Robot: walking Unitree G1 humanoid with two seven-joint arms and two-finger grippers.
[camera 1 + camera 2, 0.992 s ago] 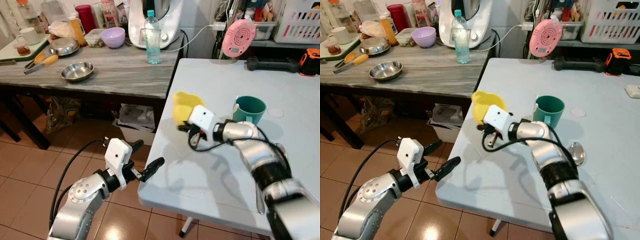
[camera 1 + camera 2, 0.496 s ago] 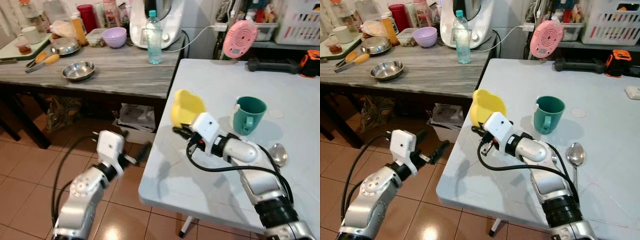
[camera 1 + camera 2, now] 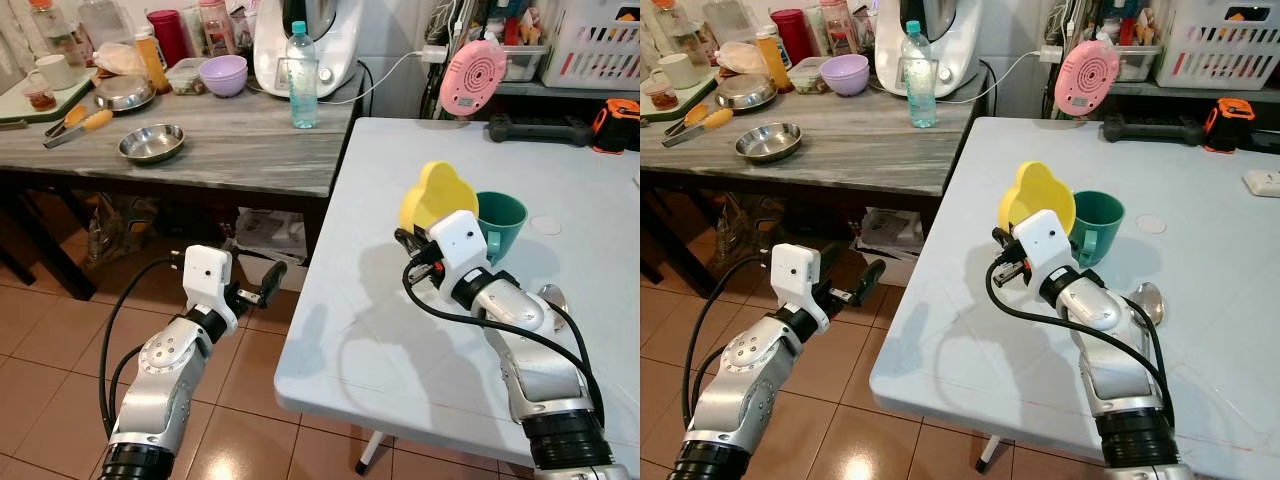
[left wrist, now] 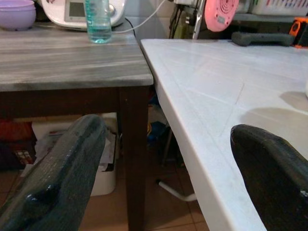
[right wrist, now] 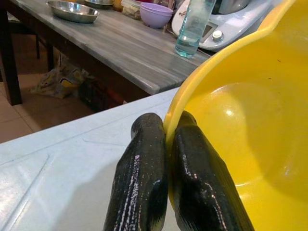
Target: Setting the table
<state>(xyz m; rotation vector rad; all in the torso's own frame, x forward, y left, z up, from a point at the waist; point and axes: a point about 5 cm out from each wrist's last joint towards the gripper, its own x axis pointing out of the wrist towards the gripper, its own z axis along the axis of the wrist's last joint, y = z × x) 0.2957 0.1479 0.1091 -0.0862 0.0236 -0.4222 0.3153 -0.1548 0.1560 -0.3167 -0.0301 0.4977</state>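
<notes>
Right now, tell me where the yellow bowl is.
The yellow bowl is held tilted above the white table, rim pinched by the right tool, just beside the green mug.

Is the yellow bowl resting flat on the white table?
No, the right gripper pinches the yellow bowl by its rim, tilted above the white table.

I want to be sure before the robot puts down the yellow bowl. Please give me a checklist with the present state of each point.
1. Grip: right gripper pinches the rim of the yellow plastic bowl: ok.
2. Bowl level: it is tilted steeply, opening sideways: not ok.
3. Bowl off the white table: lifted, ok.
4. Distance to the green mug: bowl very near, overlapping it in the head view; touching or not: cannot tell.
5. Metal spoon lies beside the right forearm: ok.
6. Left gripper open, low beside the table edge: ok.
</notes>
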